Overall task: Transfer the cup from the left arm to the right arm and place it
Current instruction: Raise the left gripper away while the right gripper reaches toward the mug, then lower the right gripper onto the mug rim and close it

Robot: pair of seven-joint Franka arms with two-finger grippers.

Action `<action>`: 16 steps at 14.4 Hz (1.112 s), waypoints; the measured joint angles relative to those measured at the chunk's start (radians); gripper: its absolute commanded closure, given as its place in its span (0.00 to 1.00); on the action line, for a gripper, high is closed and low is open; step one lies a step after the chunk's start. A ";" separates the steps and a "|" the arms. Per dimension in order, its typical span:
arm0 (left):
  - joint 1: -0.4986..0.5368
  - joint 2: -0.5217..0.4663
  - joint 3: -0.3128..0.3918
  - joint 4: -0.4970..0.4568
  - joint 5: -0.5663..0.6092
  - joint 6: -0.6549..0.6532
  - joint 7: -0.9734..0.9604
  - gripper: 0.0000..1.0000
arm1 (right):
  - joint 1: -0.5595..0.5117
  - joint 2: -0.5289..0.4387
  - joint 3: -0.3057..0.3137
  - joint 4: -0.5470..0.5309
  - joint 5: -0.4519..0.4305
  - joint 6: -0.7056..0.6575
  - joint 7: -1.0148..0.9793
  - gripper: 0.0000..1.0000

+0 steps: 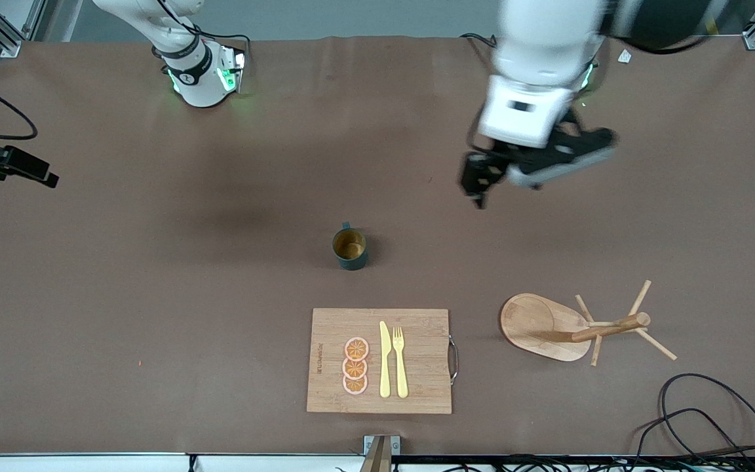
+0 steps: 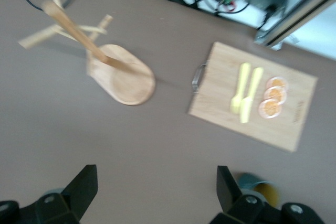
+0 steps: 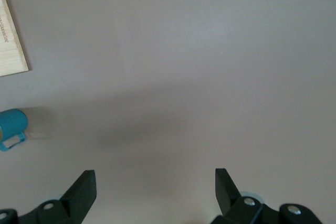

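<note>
The cup (image 1: 350, 249), a small dark teal mug with a tan inside, stands upright on the brown table near the middle, its handle toward the robots' bases. My left gripper (image 1: 479, 187) hangs open and empty in the air over bare table, off toward the left arm's end from the cup. In the left wrist view its fingers (image 2: 79, 187) stand wide apart and the cup (image 2: 260, 190) shows partly hidden by one finger. My right gripper (image 3: 155, 195) is open and empty over bare table. The cup (image 3: 11, 128) shows at the edge of the right wrist view.
A wooden cutting board (image 1: 417, 393) with a yellow knife (image 1: 385, 360), a yellow fork (image 1: 400, 360) and orange slices (image 1: 355, 366) lies nearer the front camera than the cup. A wooden mug tree (image 1: 548, 326) stands toward the left arm's end. Cables (image 1: 698, 419) lie at the table's edge.
</note>
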 measured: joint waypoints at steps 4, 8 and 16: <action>0.191 -0.035 -0.002 -0.001 -0.079 -0.115 0.299 0.00 | 0.094 0.000 0.009 0.003 0.001 -0.017 0.243 0.00; 0.247 -0.051 -0.002 -0.004 -0.083 -0.218 0.410 0.00 | 0.201 -0.002 0.012 0.015 0.002 0.004 0.449 0.00; 0.283 -0.052 -0.006 -0.006 -0.084 -0.263 0.537 0.00 | 0.497 0.158 0.019 0.010 0.005 0.252 0.913 0.00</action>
